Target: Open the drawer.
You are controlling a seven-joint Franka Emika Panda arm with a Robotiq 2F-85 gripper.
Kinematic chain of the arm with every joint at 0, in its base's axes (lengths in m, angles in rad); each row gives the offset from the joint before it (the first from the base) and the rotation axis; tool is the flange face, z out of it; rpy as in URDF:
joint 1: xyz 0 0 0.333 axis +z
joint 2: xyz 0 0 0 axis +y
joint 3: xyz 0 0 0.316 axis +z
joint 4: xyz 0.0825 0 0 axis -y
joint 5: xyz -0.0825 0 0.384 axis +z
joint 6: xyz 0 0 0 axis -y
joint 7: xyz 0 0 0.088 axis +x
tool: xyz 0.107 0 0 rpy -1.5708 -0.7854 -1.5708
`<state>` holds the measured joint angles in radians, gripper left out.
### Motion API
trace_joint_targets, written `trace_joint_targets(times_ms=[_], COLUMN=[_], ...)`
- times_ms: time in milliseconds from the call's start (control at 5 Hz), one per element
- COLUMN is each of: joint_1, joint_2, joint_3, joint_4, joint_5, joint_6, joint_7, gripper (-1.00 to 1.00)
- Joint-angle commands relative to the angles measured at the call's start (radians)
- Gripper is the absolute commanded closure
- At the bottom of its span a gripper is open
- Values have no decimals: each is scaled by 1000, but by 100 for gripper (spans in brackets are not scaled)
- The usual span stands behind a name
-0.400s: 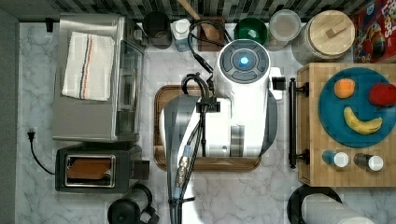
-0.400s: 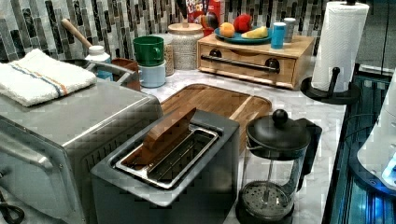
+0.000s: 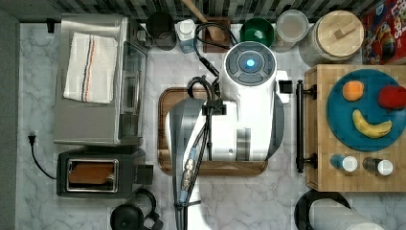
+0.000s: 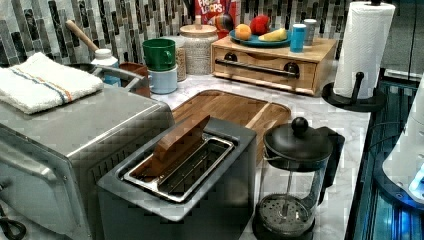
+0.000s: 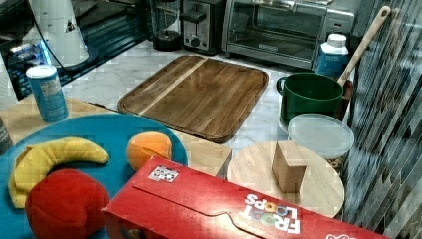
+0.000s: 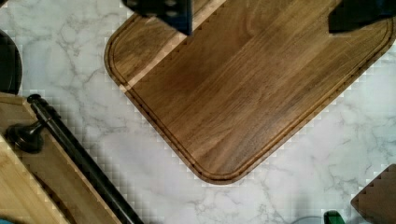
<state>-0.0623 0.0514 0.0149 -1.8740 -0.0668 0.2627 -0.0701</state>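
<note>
Drawer [image 6: 42, 186] shut, well apart from pincer [image 6: 261, 16] — fingers spread over tray [image 6: 243, 88]

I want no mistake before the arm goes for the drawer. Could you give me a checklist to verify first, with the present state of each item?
1. Drawer closed: ok, front flush with the cabinet.
2. Handle free: ok, bare marble counter before it.
3. Tool open: ok, fingers wide apart.
4. Tool at the handle: not ok, it hangs above the tray, apart from the handle.
5. Drawer slides freely: cannot tell.
</note>
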Motion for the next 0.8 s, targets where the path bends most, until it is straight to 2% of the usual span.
trace_joint_targets(times_ms=[200,400,800], joint_1=[-11,-43,-76], joint_2=[-36,-54,-54], joint_3=[-6,-33,-47], joint_4=[-70,-126,-233], joint_5=[25,60,-38], joint_6=[63,103,248], joint_7=[-83,-274,-571], gripper=[-100,-100,-100])
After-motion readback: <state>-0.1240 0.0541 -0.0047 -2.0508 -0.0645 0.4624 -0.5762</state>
